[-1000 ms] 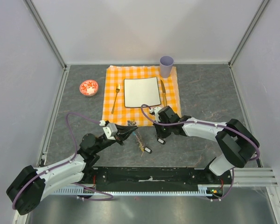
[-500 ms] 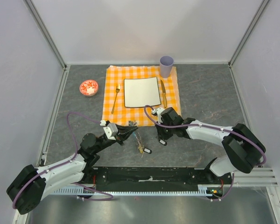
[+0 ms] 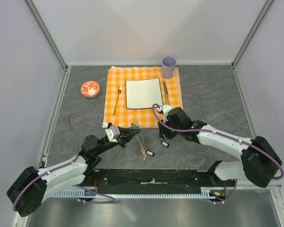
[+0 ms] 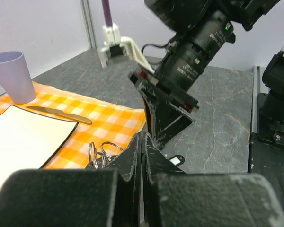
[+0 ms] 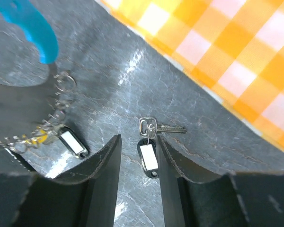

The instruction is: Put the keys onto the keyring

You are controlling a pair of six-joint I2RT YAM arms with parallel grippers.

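From above, one white square plate (image 3: 143,93) lay on one orange checked cloth (image 3: 114,113), flanked by one gold fork (image 3: 117,100) and one gold knife (image 3: 165,93), with one lilac cup (image 3: 169,66) and one red-and-white bowl (image 3: 90,88) whose contents were too small to tell. A bunch of keys (image 3: 143,148) hung above the grey marbled table (image 3: 208,99) between the two grippers. The left wrist view showed the left gripper (image 4: 142,142) with its fingers pressed together beside a bunch of wire rings (image 4: 102,152). The right wrist view showed the right gripper (image 5: 138,142) with its fingers apart, straddling one silvery key (image 5: 169,127) with a white tag (image 5: 148,158), not touching it. The keyring (image 5: 64,84), with its chain and curved turquoise tag (image 5: 35,26), hung from the left gripper.
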